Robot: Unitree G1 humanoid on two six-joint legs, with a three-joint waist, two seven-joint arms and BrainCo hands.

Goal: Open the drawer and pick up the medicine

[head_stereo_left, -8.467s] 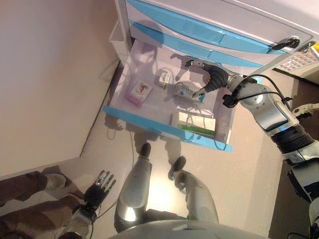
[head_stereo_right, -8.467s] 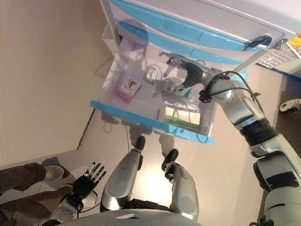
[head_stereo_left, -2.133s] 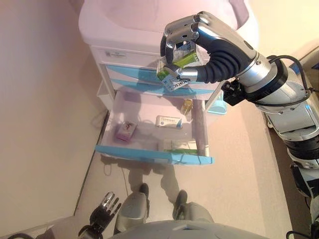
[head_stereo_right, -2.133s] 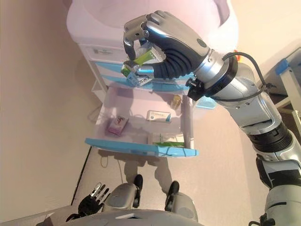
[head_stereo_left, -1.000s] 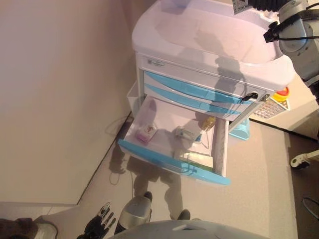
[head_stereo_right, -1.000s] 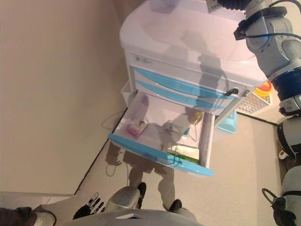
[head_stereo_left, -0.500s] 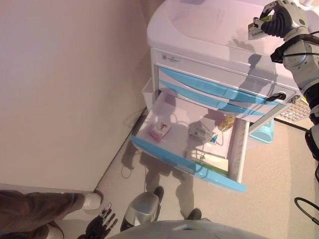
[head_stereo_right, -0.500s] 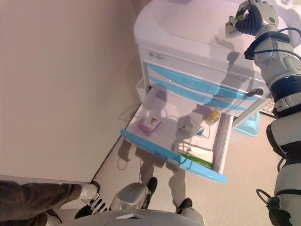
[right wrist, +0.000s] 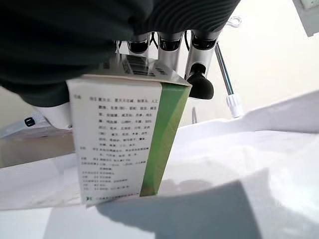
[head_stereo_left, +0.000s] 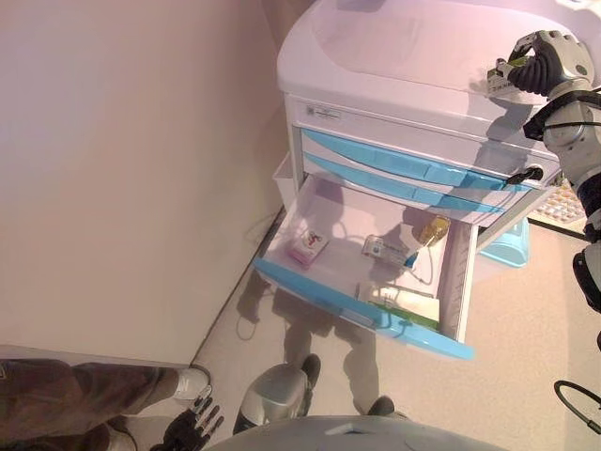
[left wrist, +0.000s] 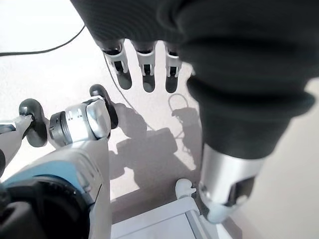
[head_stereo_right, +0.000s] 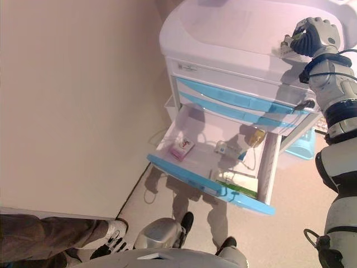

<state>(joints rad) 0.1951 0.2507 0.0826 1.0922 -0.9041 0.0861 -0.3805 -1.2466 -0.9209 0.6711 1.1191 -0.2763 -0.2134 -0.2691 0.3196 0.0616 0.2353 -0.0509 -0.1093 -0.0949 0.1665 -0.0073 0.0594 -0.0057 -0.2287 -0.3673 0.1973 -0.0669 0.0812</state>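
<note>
Lowered since half a second ago, the right hand (head_stereo_right: pixel 312 37) now rests the green-and-white medicine box (right wrist: pixel 124 134) on the cart's worktop (head_stereo_left: pixel 404 47), fingers curled round it. Far below, the drawer (head_stereo_left: pixel 366 258) stands open; pickup looks done. The left hand (head_stereo_left: pixel 188 427) hangs near the floor, fingers straight and empty.

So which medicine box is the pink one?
The small box lying at the left end of the open drawer. The box in the right robot hand is white and green.
</note>
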